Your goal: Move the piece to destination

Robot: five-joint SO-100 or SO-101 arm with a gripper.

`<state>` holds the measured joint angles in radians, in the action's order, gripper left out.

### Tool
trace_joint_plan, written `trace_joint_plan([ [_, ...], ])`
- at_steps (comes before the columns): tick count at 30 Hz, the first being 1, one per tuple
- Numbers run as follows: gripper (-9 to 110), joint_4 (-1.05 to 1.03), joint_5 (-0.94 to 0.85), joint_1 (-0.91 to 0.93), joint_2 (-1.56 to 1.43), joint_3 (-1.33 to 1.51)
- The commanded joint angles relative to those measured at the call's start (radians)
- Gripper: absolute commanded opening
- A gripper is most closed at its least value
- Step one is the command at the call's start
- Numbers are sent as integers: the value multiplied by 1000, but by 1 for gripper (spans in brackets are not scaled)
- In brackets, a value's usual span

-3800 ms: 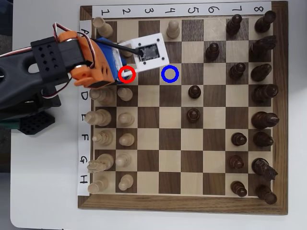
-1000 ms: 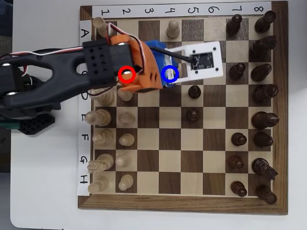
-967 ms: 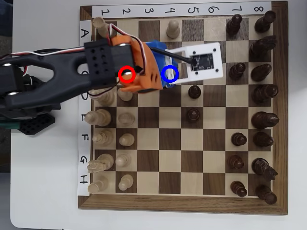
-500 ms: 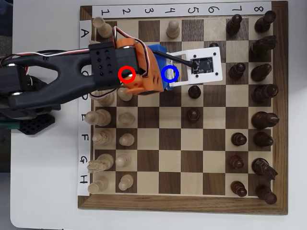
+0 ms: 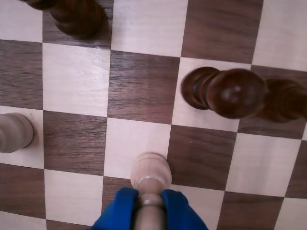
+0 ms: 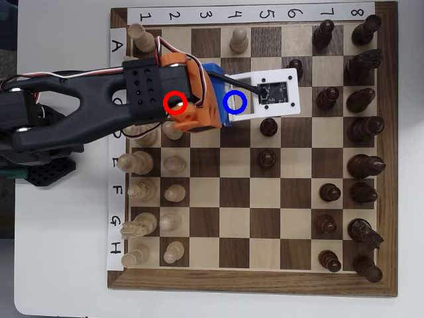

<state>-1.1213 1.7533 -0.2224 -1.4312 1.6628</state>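
Chessboard point(image 6: 218, 278) on white table | gripper point(image 5: 149, 203) clamps pale pawn point(image 5: 150, 173) between blue fingers | arm has reached forward, wrist now over blue-ringed square point(image 6: 235, 102) | lowering seems next

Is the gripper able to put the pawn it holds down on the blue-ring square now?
Probably yes. The gripper grips the pale pawn between its blue fingers, right at the blue ring. No other piece appears to stand on that square, though the arm hides it.
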Motion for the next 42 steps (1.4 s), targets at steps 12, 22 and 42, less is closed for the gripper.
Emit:
trace_joint_plan([
  [12,0,17,78,-38,-81,-192],
  [22,0,-11,78,-40,-54,-304],
  [42,0,34,107,-55,18,-215],
])
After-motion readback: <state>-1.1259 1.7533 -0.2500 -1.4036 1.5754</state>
